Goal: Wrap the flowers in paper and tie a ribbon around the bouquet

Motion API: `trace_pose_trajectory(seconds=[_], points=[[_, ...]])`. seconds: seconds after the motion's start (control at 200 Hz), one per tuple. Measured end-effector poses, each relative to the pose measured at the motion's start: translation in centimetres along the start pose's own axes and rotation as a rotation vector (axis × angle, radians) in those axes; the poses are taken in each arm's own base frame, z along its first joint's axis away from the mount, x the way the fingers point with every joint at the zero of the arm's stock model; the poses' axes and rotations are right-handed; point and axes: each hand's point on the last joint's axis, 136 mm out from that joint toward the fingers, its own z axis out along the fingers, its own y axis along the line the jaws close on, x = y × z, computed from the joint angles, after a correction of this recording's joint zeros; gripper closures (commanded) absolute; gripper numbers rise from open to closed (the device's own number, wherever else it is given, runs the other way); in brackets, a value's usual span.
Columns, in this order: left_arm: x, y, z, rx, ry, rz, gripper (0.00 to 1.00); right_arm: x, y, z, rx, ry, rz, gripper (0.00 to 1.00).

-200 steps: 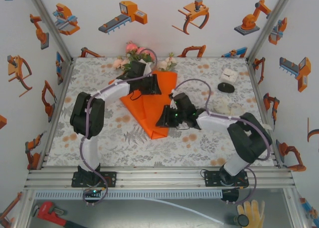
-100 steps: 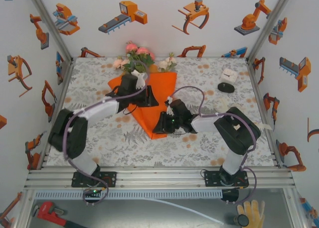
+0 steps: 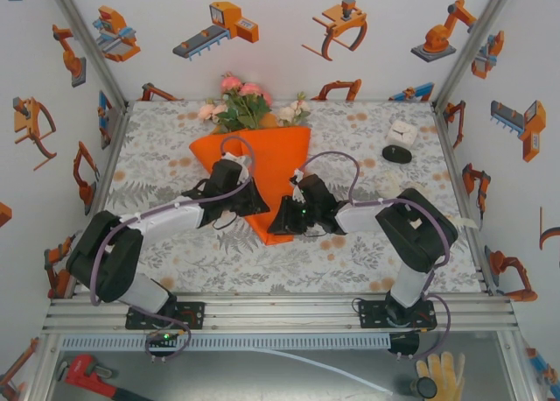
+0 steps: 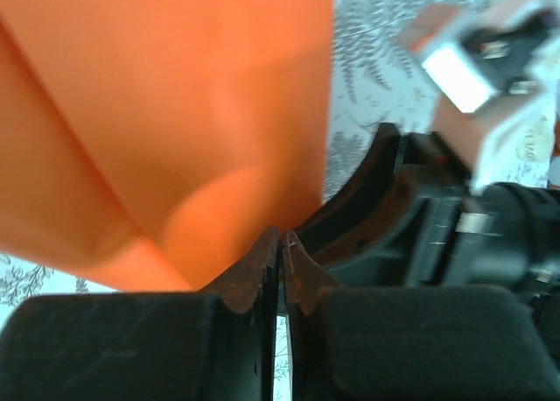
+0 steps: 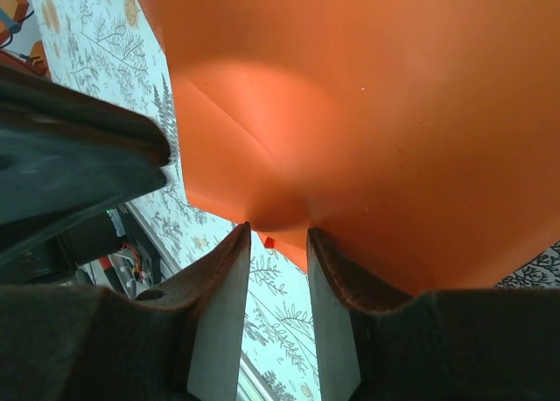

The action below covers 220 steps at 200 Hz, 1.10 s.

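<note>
The orange paper (image 3: pixel 273 156) lies as a cone on the cloth, wide end away from me. The flowers (image 3: pixel 243 102), pink and cream blooms with green leaves, stick out of that wide end. My left gripper (image 3: pixel 252 208) sits at the cone's lower left edge. In the left wrist view its jaws (image 4: pixel 281 237) are almost together but empty, above the paper (image 4: pixel 175 112). My right gripper (image 3: pixel 280 219) is at the lower right edge, and its fingers (image 5: pixel 278 232) stand part open over the paper (image 5: pixel 394 112). A scrap of cream ribbon (image 3: pixel 391 186) peeks out behind the right arm's elbow.
A small white box (image 3: pixel 402 131) and a black disc (image 3: pixel 397 154) sit at the back right of the floral tablecloth (image 3: pixel 175 243). The two grippers stand close together near the cone's tip. White walls enclose the table on three sides.
My left gripper slid from the cone's wide end near the blooms down to its lower left edge, and its jaws closed. The right gripper shifted slightly left, then held still.
</note>
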Motion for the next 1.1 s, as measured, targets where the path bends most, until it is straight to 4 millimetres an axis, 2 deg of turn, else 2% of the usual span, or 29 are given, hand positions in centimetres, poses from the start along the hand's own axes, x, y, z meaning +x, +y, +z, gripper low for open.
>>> trace_pose_trajectory(seconds=[0.175,0.26,0.35,0.516,0.701,0.936,1.101], points=[[3.9,2.7,1.7,-0.028,0.103,-0.093,0.90,-0.4,-0.3,-0.1,0.007,-0.013,0.022,0.66],[5.5,3.8,2.4,-0.034,0.143,-0.130,0.90,-1.5,-0.9,-0.6,0.013,-0.042,0.048,0.66],[5.7,3.8,2.4,-0.023,0.136,-0.138,0.91,-3.7,-1.7,-1.4,0.011,-0.098,0.087,0.66],[5.7,4.0,2.1,-0.034,0.131,-0.135,0.90,-9.5,-4.1,-2.4,-0.016,-0.226,0.167,0.66],[5.8,4.4,1.7,-0.060,0.130,-0.125,0.90,-13.1,-7.2,-2.1,-0.017,-0.280,0.233,0.66],[5.8,4.6,1.6,-0.069,0.128,-0.118,0.90,-18.8,-8.7,-1.5,-0.071,-0.345,0.253,0.66],[5.8,4.7,1.5,-0.076,0.127,-0.115,0.90,-22.4,-10.3,-1.9,-0.091,-0.398,0.280,0.66]])
